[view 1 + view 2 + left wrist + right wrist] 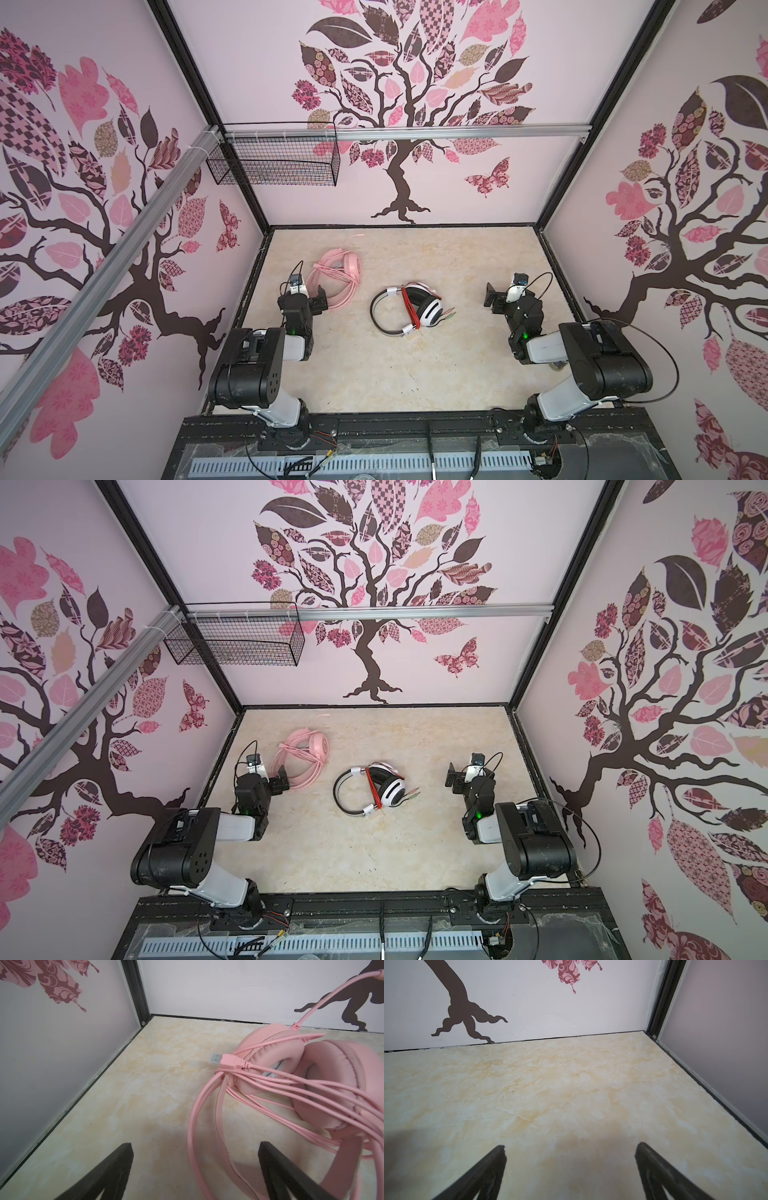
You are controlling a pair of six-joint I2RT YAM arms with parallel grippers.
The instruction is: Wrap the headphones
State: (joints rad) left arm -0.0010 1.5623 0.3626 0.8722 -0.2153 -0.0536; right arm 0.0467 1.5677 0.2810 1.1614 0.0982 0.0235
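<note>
The left end effector [195, 1146] hovers low near the tabletop's [374, 374] left edge, jaws spread wide and holding nothing. One finger stands just over the slack loops of the pink cable [332, 291]. Just beyond it, toward the back left corner, lie the pink headphones [347, 266]. Their cable is wound loosely round the ear cups, and the USB plug [216, 1060] juts free above the tabletop.

Near the middle of the tabletop rest the white-and-black headphones [428, 309]. Their red cable [409, 309] is bound in a tight bundle across the headband, with the jack plugs [448, 311] poking out toward the right edge. The right end effector [570, 1146] hangs over bare tabletop near the right edge, well apart from both headsets, also fully open and empty.

Both cables look wound, so the job appears close to done, and only the pink coil seems to want tidying. A good finish would take one slack loop at a time, not the whole tangle, draw it snug against the cups, and tuck the plug under a turn so it cannot spring loose.

The left wall [52, 1064] stands close and leaves little room to swing. A wire basket [274, 166] hangs on the back wall above that corner, clear of the work. Nothing lies between the two headsets.
</note>
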